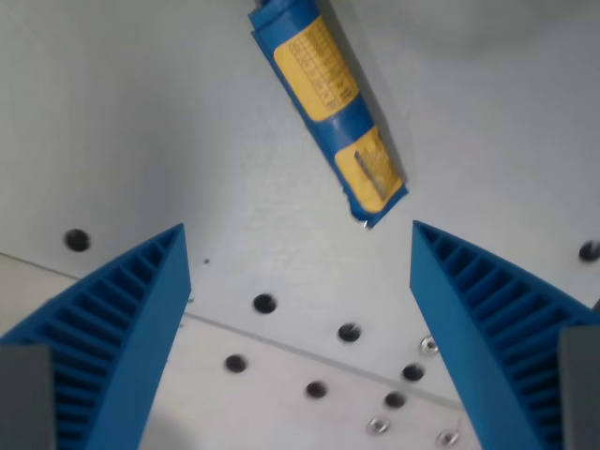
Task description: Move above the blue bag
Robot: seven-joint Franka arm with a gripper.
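Note:
A blue bag [327,101] with yellow label panels lies on the white table, running diagonally from the top centre down toward the wrist view's right. Its lower end stops just above the gap between my fingers. My gripper [298,236] is open, with nothing between the two ribbed blue fingers. One finger [117,328] fills the lower left and the other fingertip region [478,319] the lower right. The bag sits ahead of the fingertips, apart from both.
The white table surface [141,122] has several dark round holes [265,304] and small screws [428,345] in the lower middle. A thin seam line [281,342] crosses the table below the fingertips. A soft shadow lies at the top right.

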